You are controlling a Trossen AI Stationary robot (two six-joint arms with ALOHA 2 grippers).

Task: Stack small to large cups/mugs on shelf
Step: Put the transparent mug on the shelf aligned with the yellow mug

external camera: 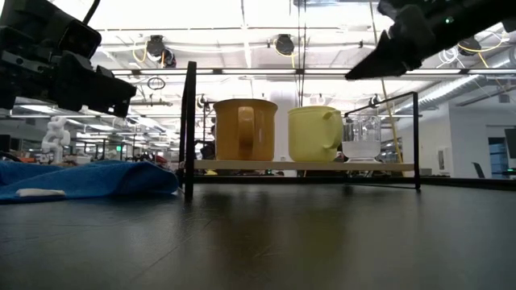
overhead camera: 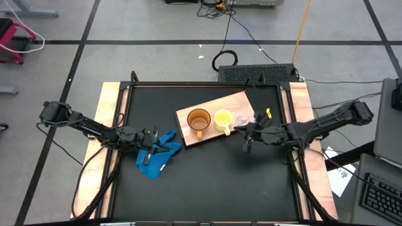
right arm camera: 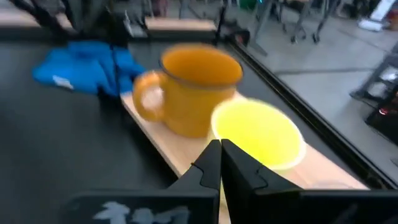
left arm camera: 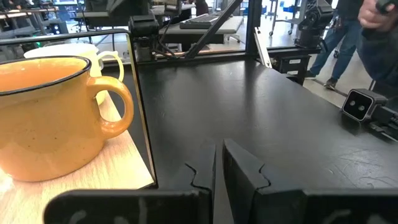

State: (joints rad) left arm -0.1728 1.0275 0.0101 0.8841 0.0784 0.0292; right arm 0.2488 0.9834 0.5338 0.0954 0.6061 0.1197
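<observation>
On shelf [overhead camera: 235, 103] | yellow mug [overhead camera: 222, 119] beside closed right fingers [overhead camera: 249, 130]

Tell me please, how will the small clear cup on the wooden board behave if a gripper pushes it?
The clear cup looks thin-walled and empty, so it is probably very light and would slide or tip easily. It stands right beside the yellow mug, which may stop it on that side. Its thin wall may flex under a squeeze.

- The high view looked straight down on the black table [overhead camera: 207, 182].
- The low view looked level across it.
- Both wrist views sat close, sharing the large orange-brown ceramic mug [left arm camera: 50, 115].
</observation>
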